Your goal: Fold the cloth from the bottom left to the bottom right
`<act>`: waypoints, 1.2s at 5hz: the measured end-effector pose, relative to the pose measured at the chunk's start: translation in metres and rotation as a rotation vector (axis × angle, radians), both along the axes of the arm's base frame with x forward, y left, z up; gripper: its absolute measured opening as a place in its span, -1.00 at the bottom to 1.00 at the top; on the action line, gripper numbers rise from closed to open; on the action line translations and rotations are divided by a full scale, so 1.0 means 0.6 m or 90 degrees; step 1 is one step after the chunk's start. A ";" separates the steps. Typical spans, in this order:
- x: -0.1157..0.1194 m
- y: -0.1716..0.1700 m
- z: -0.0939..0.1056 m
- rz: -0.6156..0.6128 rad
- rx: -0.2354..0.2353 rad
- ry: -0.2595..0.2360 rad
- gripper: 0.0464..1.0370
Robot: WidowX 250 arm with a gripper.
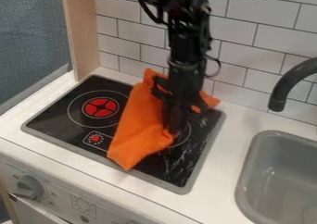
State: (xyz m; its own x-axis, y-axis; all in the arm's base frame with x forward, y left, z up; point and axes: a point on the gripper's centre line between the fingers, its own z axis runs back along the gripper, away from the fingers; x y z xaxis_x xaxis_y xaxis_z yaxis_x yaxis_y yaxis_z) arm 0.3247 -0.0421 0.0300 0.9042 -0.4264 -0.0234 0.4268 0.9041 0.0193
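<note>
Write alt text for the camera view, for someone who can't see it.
The robot's hand is down at an orange cloth lying rumpled across the black stovetop. A red-centred burner ring shows left of the cloth; a grey sink is at right.

Indoor light, moderately bright, soft and fairly even; source can't be told. White tabletop (234,121) reads brightest, wall tiles (260,40) a duller pale grey. Pale, streaky glare over the right front of the black stove top (53,112). Cloth (137,126) bright, with gentle shading at its folds. Robot arm (186,45) very dark, surface detail largely lost. Faint sheen on the tap (286,84). Sink (246,172) softly shaded inside. Blue-grey surface (31,38) at upper left dimmer.
</note>
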 end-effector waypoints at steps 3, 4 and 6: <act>-0.004 -0.009 -0.011 -0.014 0.008 0.013 0.45; -0.007 -0.005 -0.011 -0.009 0.002 0.022 0.93; -0.007 -0.009 0.031 -0.009 -0.024 -0.003 0.93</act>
State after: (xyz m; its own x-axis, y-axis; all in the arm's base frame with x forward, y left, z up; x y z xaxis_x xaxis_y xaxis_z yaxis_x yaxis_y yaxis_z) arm 0.3206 -0.0477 0.0485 0.8981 -0.4397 -0.0026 0.4397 0.8981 -0.0118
